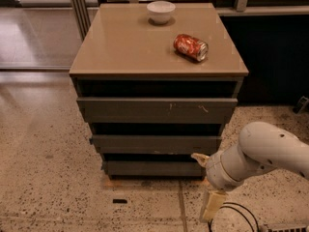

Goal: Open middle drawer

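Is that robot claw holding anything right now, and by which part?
Nothing. The gripper hangs open and empty, low beside the cabinet, not gripping the middle drawer.

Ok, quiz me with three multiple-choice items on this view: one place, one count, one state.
1. Where is the pincer? A) far left of the view B) low right, beside the lowest drawer front C) high above everything
2. How many things sit on the cabinet top? A) two B) one C) four
3. How is the red can? A) upright B) hanging off the edge C) lying on its side

B: its cream fingers sit by that front, below the middle drawer. A: just bowl and can. C: its silver end faces sideways.
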Available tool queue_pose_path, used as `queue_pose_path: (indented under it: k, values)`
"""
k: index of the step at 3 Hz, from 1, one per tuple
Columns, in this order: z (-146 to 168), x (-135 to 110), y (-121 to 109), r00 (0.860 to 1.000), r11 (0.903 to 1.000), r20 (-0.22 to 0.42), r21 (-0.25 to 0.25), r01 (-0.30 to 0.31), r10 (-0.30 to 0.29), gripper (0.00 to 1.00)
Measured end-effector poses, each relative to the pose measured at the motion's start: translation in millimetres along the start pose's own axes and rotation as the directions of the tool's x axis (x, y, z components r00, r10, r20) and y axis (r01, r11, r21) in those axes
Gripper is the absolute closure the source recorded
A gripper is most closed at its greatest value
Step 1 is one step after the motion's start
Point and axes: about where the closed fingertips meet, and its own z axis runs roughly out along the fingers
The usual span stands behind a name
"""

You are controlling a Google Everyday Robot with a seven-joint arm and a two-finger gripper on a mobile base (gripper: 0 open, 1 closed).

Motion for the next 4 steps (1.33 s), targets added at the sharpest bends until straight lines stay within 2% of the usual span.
queue_pose_path:
  k: [1,2,3,4]
  values:
    - [23,17,9,0.999,0.9997,-0.047,-0.020,0.017,-0.018,0.00]
    - [50,45,0,0.996,0.9995,-0.090,0.026,0.017,-0.014,0.00]
    - [67,65,-32,0.993,0.9934,-0.120,0.113,0.017,-0.003,0.00]
    - [73,82,-71,0.991,0.9763,-0.132,0.216,-0.004,0.033,0.00]
